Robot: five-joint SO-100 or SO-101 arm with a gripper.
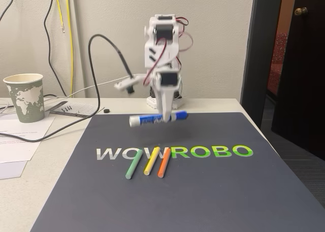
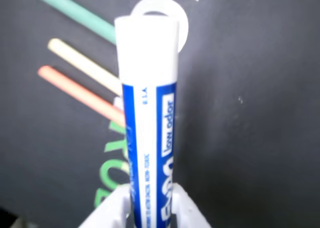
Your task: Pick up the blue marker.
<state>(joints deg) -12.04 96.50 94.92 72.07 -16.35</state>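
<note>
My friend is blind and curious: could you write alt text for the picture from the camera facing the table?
A white robot arm's gripper holds the blue marker level above a dark mat printed WOWROBO. Green, yellow and orange sticks lie side by side on the mat; a paper cup stands at left.

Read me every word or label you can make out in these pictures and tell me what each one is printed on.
"WOWROBO" on the dark mat, in large letters, grey then green, in the fixed view.
"low odor" on the blue marker, in the wrist view.
Small print along the marker's label: too blurred to read.
Large white letters at the label's lower end: cut off, unreadable.
Print on the papers behind the paper cup: too small to read.
</note>
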